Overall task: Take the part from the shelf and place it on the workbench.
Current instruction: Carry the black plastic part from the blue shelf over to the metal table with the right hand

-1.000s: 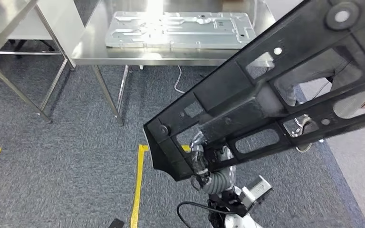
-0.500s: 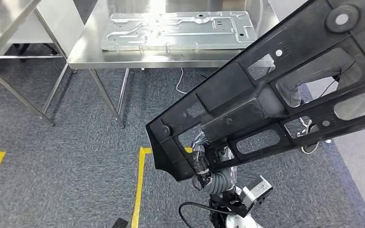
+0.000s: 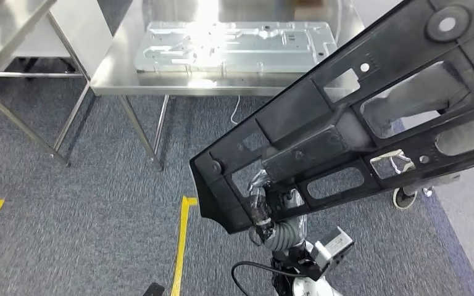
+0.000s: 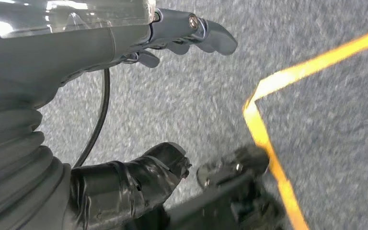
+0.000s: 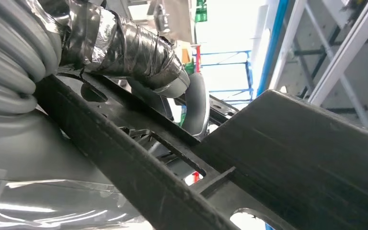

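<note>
The part [image 3: 308,117] is a long black plastic frame with several cut-outs, held up tilted across the right half of the head view. My right hand [image 3: 262,206] grips it from underneath near its lower left end. In the right wrist view the taped thumb [image 5: 139,52] presses on a black rail of the part [image 5: 306,143]. My left hand [image 4: 124,43] hangs over the grey carpet, its fingers [image 4: 206,33] and taped thumb [image 4: 134,177] apart with nothing between them. The steel workbench [image 3: 117,77] stands ahead, across the carpet.
A silver stamped metal panel [image 3: 234,46] lies on the workbench. A steel frame with slanted legs [image 3: 18,117] stands at the left. A person's legs [image 3: 407,98] show through the part's openings on the right. Yellow tape [image 3: 181,246] marks the floor.
The whole picture has shifted a little, so the camera has moved. The part stays in my right hand's grip at the same tilt. The person's legs behind it have moved.
</note>
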